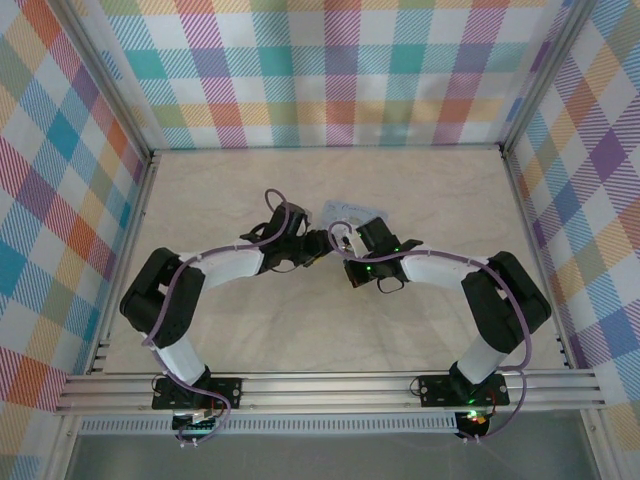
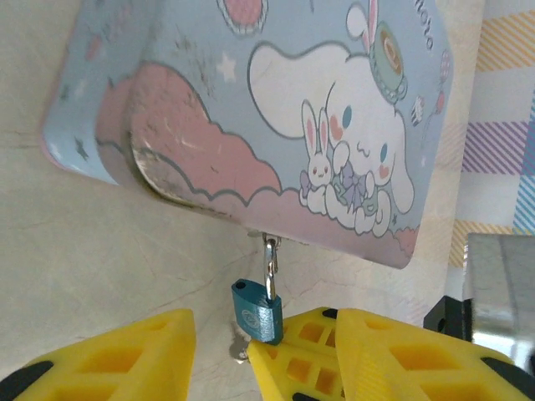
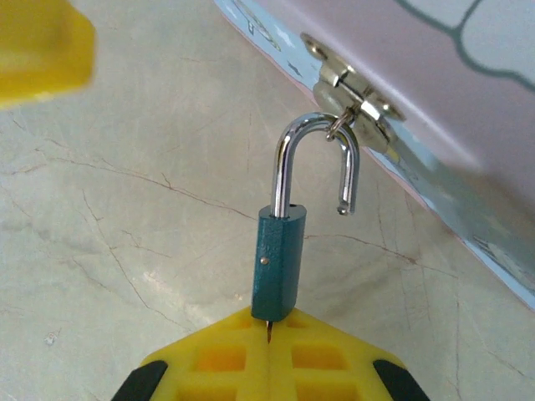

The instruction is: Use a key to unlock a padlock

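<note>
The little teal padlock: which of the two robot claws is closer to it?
Right. The right gripper is pinched shut on the key at the padlock's base; the left gripper stands open beside it, fingers off the lock.

Lab robot cell: aluminium frame point(image 1: 330, 385), plaid backdrop walls point(image 1: 340, 70).

Key point(image 2: 240, 347) mostly hidden inside right tool point(image 3: 269, 327); tin point(image 2: 251, 109) cut off by edge
</note>
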Controlling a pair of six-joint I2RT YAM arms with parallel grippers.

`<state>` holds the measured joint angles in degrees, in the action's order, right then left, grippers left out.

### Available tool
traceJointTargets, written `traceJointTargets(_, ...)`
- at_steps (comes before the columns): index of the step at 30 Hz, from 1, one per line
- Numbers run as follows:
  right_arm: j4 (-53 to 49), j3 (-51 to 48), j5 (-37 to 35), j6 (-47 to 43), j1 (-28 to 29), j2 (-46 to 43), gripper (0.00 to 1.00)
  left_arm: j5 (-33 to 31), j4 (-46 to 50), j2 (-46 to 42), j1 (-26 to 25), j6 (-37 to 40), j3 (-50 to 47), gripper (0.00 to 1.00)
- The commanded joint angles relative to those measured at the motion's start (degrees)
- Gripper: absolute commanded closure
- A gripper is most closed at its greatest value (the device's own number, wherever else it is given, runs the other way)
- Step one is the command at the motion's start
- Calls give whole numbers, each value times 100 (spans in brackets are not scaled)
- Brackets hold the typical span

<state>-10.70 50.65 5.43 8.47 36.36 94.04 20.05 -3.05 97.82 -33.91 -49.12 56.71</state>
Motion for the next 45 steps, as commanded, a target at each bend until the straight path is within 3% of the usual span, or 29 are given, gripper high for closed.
traceJointTargets(1,-175,-44,48,-143,29,-19,99,-302,384,-218,140,295,143,52)
traceJointTargets(16,-650,289,-49,-563,88,70,100,-770,957,34,570,737,973,50)
traceJointTargets(28,-761,448,-454,-1001,290,175,100,-457,882,813,594,693,1624,50)
traceJointTargets(45,-751,509,-602,-1248,422,167,100,-177,648,913,587,579,1475,57)
